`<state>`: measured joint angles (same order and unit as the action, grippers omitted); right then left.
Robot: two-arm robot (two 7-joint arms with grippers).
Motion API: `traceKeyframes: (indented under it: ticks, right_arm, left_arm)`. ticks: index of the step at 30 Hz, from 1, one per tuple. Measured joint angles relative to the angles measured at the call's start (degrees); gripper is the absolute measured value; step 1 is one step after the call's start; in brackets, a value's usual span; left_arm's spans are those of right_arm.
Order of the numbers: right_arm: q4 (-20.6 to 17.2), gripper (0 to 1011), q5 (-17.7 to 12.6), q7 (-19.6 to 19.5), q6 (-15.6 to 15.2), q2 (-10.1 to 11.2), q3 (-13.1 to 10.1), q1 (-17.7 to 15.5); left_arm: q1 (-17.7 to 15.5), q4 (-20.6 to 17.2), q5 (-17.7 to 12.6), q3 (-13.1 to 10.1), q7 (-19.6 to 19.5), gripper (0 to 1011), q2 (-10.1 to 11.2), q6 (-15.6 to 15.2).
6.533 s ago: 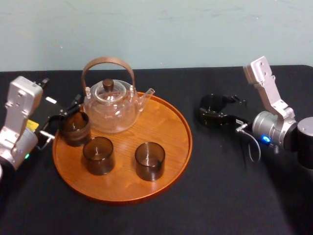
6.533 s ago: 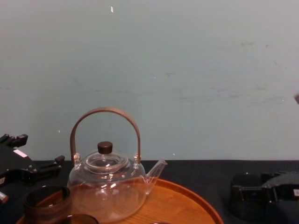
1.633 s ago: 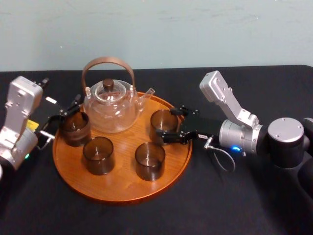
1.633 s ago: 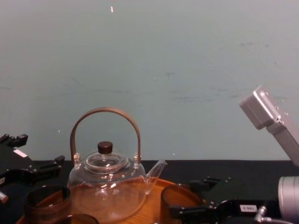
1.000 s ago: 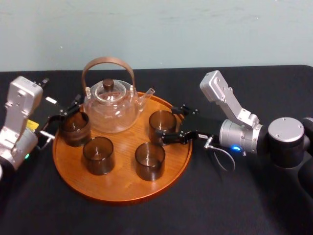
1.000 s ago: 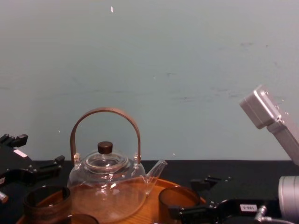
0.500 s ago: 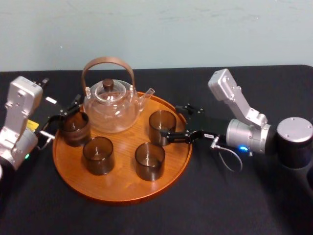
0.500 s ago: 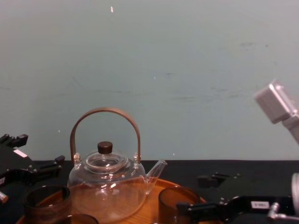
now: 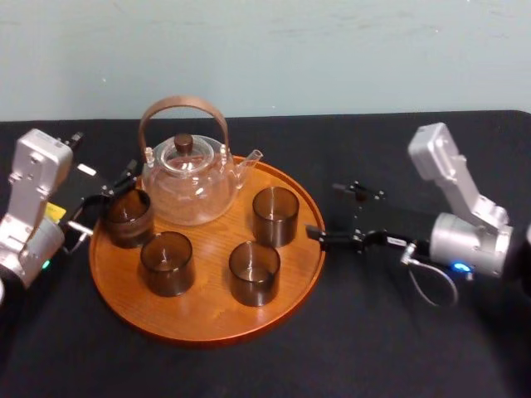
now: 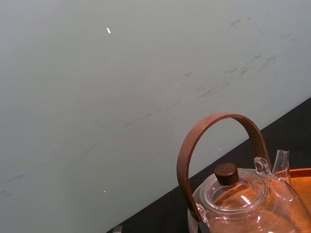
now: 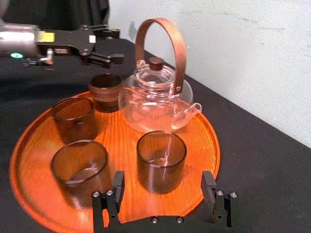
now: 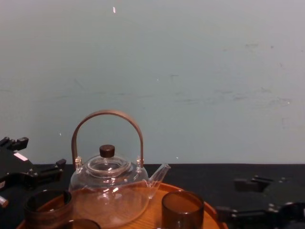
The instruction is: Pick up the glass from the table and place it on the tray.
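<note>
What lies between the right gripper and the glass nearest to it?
Head view: only bare tray wood and rim. The open right gripper is apart from the glass. The left gripper sits at the tray's left edge.

A clear glass teapot (image 10: 243,204) with an arched brown wooden handle (image 10: 214,126) and a dark round lid knob (image 10: 226,173) stands on the round orange-brown wooden tray (image 10: 303,174). Its spout (image 10: 281,162) points up. Behind are the black table (image 10: 291,126) and a pale grey-green wall (image 10: 121,87).

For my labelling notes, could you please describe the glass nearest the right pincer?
Find the round wooden tray carrying a clear teapot. This glass stands by the spout; unlike its neighbours, it is nearest the tray's right rim and the open right pincer.
</note>
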<state>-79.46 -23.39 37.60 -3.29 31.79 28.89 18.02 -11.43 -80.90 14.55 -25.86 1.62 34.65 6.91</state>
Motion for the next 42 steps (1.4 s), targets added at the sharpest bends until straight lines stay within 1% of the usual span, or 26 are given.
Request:
traceKeyframes:
  ticks: [1, 2, 3, 6, 7, 10, 12, 13, 15, 16, 17, 20, 22, 23, 24, 25, 26, 29, 32, 35, 36, 42]
  right_arm:
    - [-1.0, 1002, -0.6, 0.6, 0.5, 1.1, -0.4, -0.8]
    - [-1.5, 1002, -0.9, 0.8, 0.7, 1.5, -0.6, -1.2]
    - [-2.4, 1002, -1.4, 1.2, 1.3, 2.5, -1.0, -1.9]
    - [-3.8, 1002, -2.2, 1.6, 2.2, 3.9, -1.8, -3.1]
    - [-4.6, 1002, -2.7, 1.6, 2.8, 4.6, -2.4, -3.9]
    - [-5.7, 1002, -3.3, 0.9, 3.5, 5.3, -3.3, -4.9]
    - [-6.5, 1002, -3.8, -0.4, 4.0, 5.5, -4.3, -5.9]
    - [-7.1, 1002, -4.0, -1.8, 4.3, 5.5, -5.1, -6.7]
    - [-7.6, 1002, -4.1, -3.2, 4.6, 5.3, -5.8, -7.4]
    - [-7.8, 1002, -4.1, -4.1, 4.7, 5.1, -6.2, -7.7]
    - [-8.3, 1002, -4.0, -5.9, 5.0, 4.7, -7.0, -8.5]
    - [-8.7, 1002, -3.3, -9.1, 5.4, 3.6, -8.2, -9.5]
    - [-9.1, 1002, -2.0, -13.3, 6.1, 2.1, -9.6, -10.7]
    - [-9.1, 1002, -2.0, -13.3, 6.1, 2.1, -9.6, -10.7]
    - [-9.1, 1002, -1.1, -15.3, 6.5, 1.3, -10.2, -11.3]
    - [-9.1, 1002, -0.7, -16.2, 6.6, 0.9, -10.5, -11.5]
    - [-9.1, 1002, 0.2, -17.9, 7.0, 0.2, -11.0, -11.9]
    - [-8.9, 1002, 1.1, -19.8, 7.5, -0.8, -11.6, -12.3]
    - [-7.9, 1002, 2.5, -22.2, 8.3, -2.4, -12.3, -12.6]
    - [-6.8, 1002, 3.4, -23.2, 8.9, -3.3, -12.7, -12.6]
    - [-6.1, 1002, 3.8, -23.6, 9.2, -3.9, -12.8, -12.6]
    - [-3.5, 1002, 4.9, -24.2, 9.8, -5.5, -13.2, -12.0]
  left_arm:
    - [0.0, 0.0, 0.0, 0.0, 0.0, 1001, 0.0, 0.0]
    - [0.0, 0.0, 0.0, 0.0, 0.0, 1001, 0.0, 0.0]
    - [0.0, 0.0, 0.0, 0.0, 0.0, 1001, 0.0, 0.0]
    - [0.0, 0.0, 0.0, 0.0, 0.0, 1001, 0.0, 0.0]
    - [0.0, 0.0, 0.0, 0.0, 0.0, 1001, 0.0, 0.0]
    - [0.0, 0.0, 0.0, 0.0, 0.0, 1001, 0.0, 0.0]
    - [0.0, 0.0, 0.0, 0.0, 0.0, 1001, 0.0, 0.0]
    - [0.0, 0.0, 0.0, 0.0, 0.0, 1001, 0.0, 0.0]
    - [0.0, 0.0, 0.0, 0.0, 0.0, 1001, 0.0, 0.0]
    - [0.0, 0.0, 0.0, 0.0, 0.0, 1001, 0.0, 0.0]
    - [0.0, 0.0, 0.0, 0.0, 0.0, 1001, 0.0, 0.0]
    - [0.0, 0.0, 0.0, 0.0, 0.0, 1001, 0.0, 0.0]
    - [0.0, 0.0, 0.0, 0.0, 0.0, 1001, 0.0, 0.0]
    - [0.0, 0.0, 0.0, 0.0, 0.0, 1001, 0.0, 0.0]
    - [0.0, 0.0, 0.0, 0.0, 0.0, 1001, 0.0, 0.0]
    - [0.0, 0.0, 0.0, 0.0, 0.0, 1001, 0.0, 0.0]
    - [0.0, 0.0, 0.0, 0.0, 0.0, 1001, 0.0, 0.0]
    - [0.0, 0.0, 0.0, 0.0, 0.0, 1001, 0.0, 0.0]
    - [0.0, 0.0, 0.0, 0.0, 0.0, 1001, 0.0, 0.0]
    - [0.0, 0.0, 0.0, 0.0, 0.0, 1001, 0.0, 0.0]
    - [0.0, 0.0, 0.0, 0.0, 0.0, 1001, 0.0, 0.0]
    - [0.0, 0.0, 0.0, 0.0, 0.0, 1001, 0.0, 0.0]
